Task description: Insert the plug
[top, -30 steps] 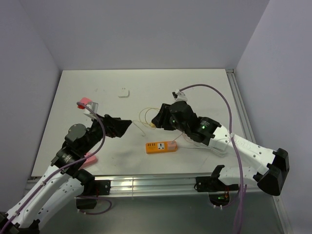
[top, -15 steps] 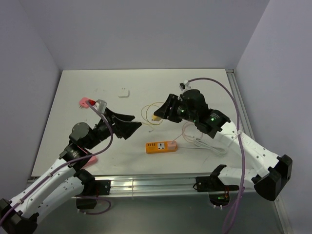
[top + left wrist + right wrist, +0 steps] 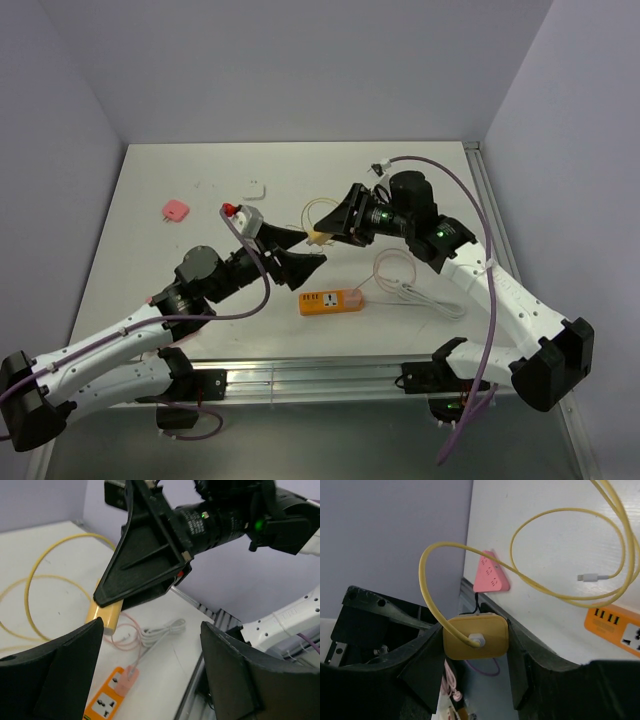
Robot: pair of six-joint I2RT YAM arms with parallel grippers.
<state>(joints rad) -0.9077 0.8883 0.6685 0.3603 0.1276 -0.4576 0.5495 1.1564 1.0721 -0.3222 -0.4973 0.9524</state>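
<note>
Top view: the right gripper (image 3: 322,233) clamps the yellow plug (image 3: 318,237) aloft beyond the orange power strip (image 3: 331,301), apparently to line it up. Left wrist view: the left gripper (image 3: 150,627) gapes wide and empty near the plug, seemingly ready to take it. Right wrist view: the plug is pinched squarely, and its cable (image 3: 520,555) loops free.

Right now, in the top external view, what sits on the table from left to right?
Pink adapter, small white block, orange power strip, coiled white cord. The yellow plug in the right gripper overlaps the strip's span, so it is left out.
</note>
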